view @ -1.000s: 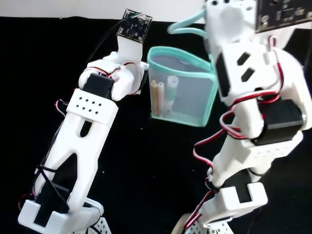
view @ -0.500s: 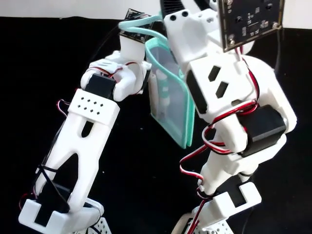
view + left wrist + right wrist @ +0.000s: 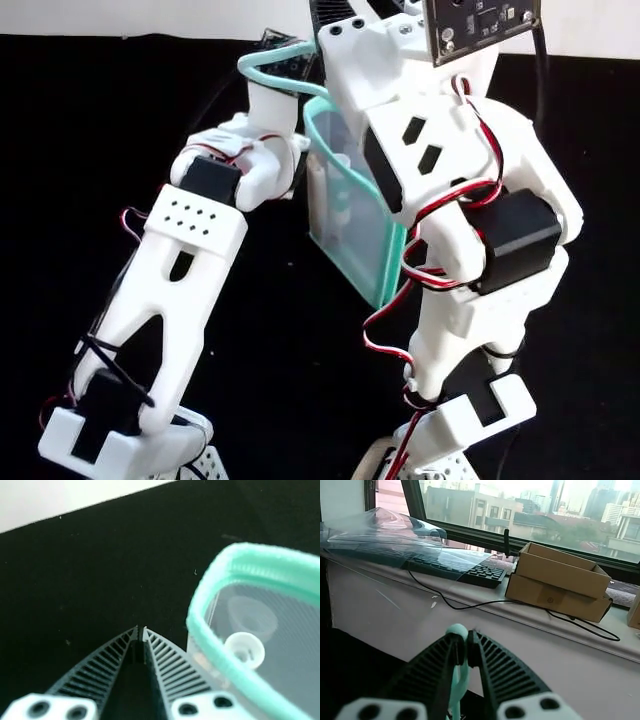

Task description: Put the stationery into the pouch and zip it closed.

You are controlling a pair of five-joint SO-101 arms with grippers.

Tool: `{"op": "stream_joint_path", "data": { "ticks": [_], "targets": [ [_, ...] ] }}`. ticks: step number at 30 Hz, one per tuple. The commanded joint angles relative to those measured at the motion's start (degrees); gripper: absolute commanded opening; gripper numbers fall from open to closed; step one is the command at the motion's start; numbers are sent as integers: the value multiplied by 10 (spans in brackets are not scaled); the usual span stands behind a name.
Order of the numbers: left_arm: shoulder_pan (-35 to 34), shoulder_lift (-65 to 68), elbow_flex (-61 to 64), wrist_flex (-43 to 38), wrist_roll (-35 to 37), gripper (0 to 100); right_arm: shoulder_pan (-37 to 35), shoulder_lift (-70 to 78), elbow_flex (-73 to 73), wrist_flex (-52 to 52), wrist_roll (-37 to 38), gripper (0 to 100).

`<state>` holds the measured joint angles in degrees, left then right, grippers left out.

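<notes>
The right arm has swung across toward the left one, so the pouch (image 3: 352, 235), which faced the camera broadside a second ago, now hangs nearly edge-on, with the stationery (image 3: 336, 195) upright inside it. The right gripper (image 3: 466, 636) is clamped on the pouch's teal strap (image 3: 456, 631), while the left gripper (image 3: 140, 630), fingers pressed together on nothing, sits just beside the pouch's rim. Loading looks done; the swing seems to be narrowing the mouth, though the pouch still looks open at the rim, so zipping remains.
</notes>
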<state>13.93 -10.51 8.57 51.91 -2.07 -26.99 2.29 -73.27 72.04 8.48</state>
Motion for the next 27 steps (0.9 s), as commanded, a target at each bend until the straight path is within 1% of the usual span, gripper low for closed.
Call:
{"op": "stream_joint_path", "data": {
  "ticks": [1, 3, 6, 9, 11, 13, 16, 20, 21, 24, 27],
  "targets": [
    [-28, -11, -3, 18, 2, 28, 15, -18, 0, -5, -9, 5],
    [-56, -11, -10, 26, 2, 47, 16, -19, 0, -5, -9, 5],
    [-95, -11, -33, 74, 4, 126, 17, -19, -1, -5, -9, 5],
    [-122, -11, -78, 155, 4, 199, 17, -19, -1, -6, -15, 5],
    [-127, -11, -112, 217, 4, 225, 21, -18, 0, -8, -33, 5],
    [-127, -11, -145, 282, 4, 235, 41, -18, 0, -29, -50, 5],
    [-124, -11, -197, 380, 16, 238, 63, -18, 0, -51, -81, 5],
    [-119, -11, -273, 481, 87, 238, 68, -18, 1, -58, -88, 5],
    [-111, -11, -284, 494, 102, 238, 68, -18, 1, -58, -88, 5],
    [-81, -19, -288, 495, 127, 238, 68, -18, 1, -58, -88, 5],
    [-16, -43, -290, 494, 131, 238, 69, -18, 1, -58, -88, 5]
  ]
}}
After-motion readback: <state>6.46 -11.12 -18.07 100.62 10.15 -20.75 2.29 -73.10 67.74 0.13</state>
